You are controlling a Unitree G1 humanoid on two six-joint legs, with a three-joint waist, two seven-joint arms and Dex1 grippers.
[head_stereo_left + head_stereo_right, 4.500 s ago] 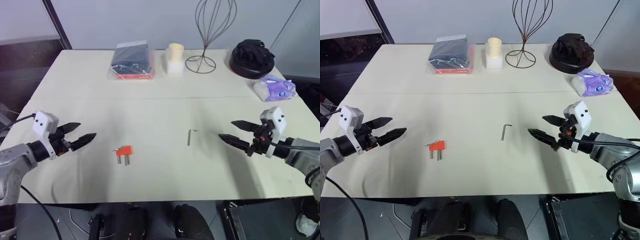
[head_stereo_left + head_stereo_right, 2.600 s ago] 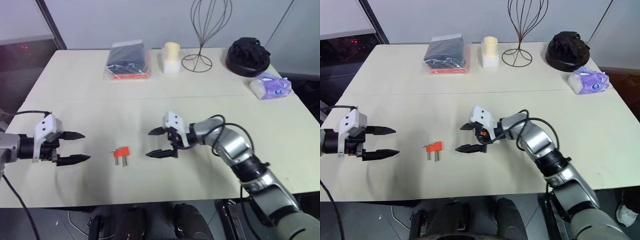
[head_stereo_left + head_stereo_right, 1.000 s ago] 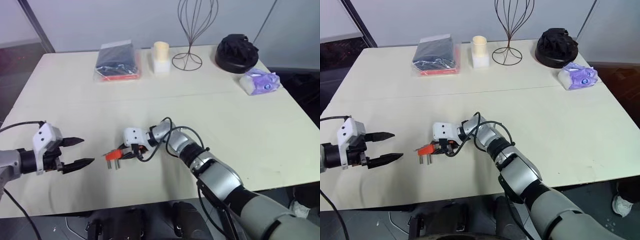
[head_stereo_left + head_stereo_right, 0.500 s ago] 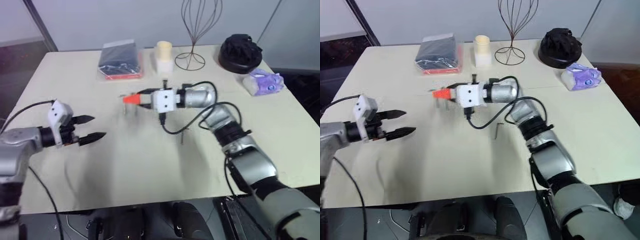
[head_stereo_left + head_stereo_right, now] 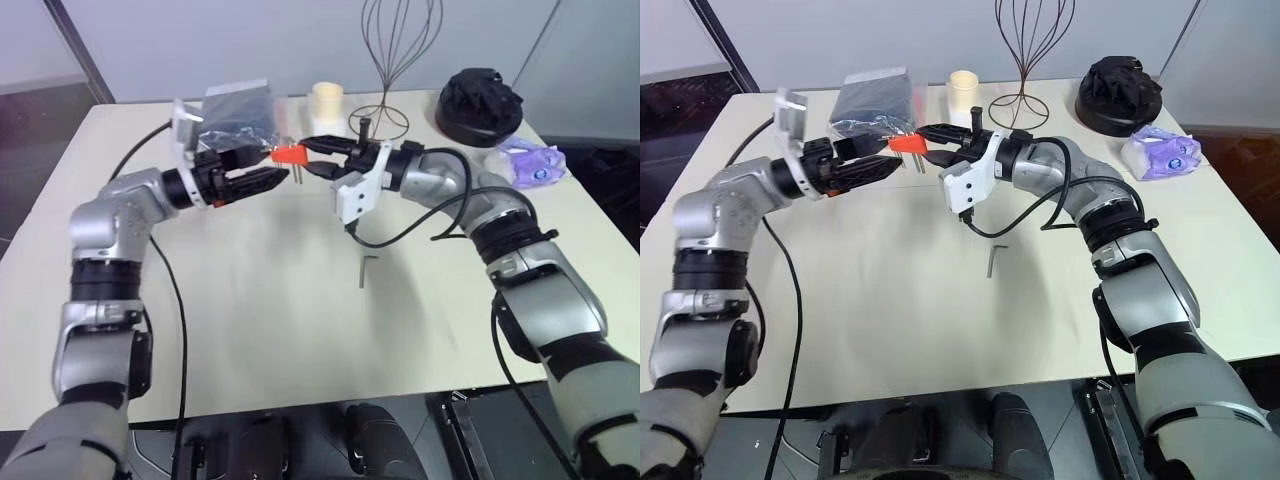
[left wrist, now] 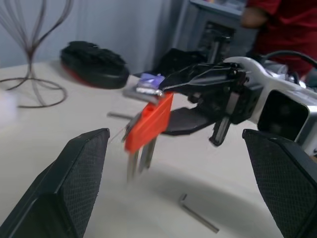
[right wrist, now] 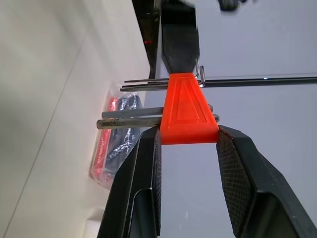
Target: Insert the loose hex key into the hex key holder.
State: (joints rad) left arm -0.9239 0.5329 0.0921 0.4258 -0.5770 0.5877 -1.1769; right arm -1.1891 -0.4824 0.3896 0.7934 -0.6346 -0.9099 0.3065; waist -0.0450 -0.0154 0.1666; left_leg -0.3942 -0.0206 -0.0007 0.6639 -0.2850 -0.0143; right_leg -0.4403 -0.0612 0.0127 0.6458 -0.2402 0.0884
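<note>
My right gripper (image 5: 318,158) pinches the holder (image 5: 290,154) in the air above the table (image 5: 250,300). My left gripper (image 5: 262,168), spread wide, faces it. The key (image 5: 364,269) lies unpicked on the table; insertion remains.

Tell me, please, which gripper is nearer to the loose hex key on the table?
Right. The right gripper, clamping the red holder, hangs closer above the hex key; the left gripper is farther off.
</note>
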